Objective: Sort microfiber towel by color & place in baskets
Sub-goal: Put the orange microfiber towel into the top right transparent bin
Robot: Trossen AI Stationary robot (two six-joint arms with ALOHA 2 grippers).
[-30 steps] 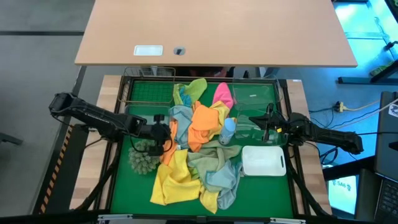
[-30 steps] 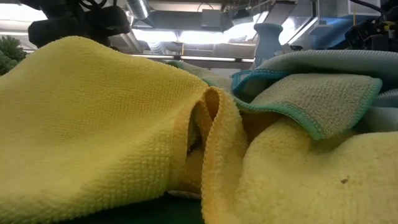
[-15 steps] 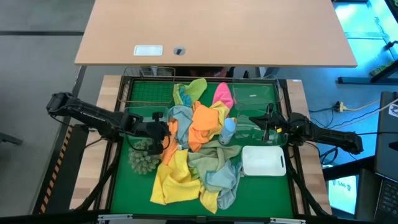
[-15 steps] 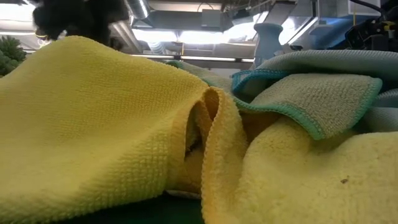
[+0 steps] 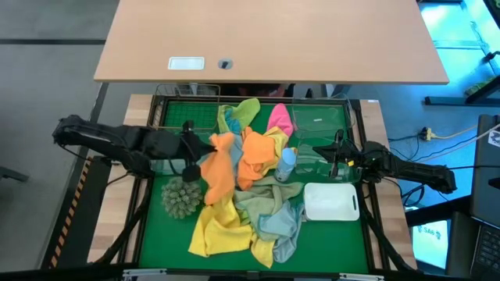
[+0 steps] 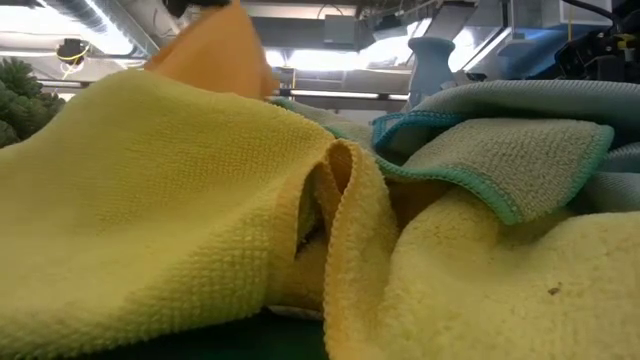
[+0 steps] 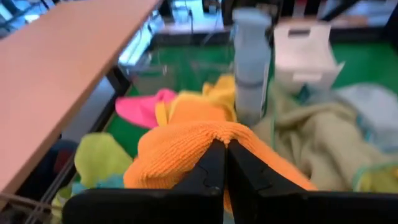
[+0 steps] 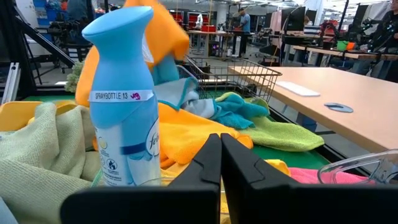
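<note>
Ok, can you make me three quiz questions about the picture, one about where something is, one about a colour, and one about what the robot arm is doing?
1. Where is the spiky grey-green ball?
A. Beside the cloth pile, on the left arm's side
B. Inside the white bin
C. On the wooden desk

2. What colour is the fuzzy cloth in the left tool?
A. Pink
B. Orange
C. Light blue

3. How is the left tool?
A. Wide open above the pile
B. Shut on a cloth
C. Holding the bottle

Answers:
1. A: the spiky grey-green ball sits on the green mat at the pile's edge nearest the left arm.
2. B: the orange fuzzy cloth hangs from the left tool.
3. B: the wrist view shows its fingers pinched together on the cloth, lifted over the pile.
</note>
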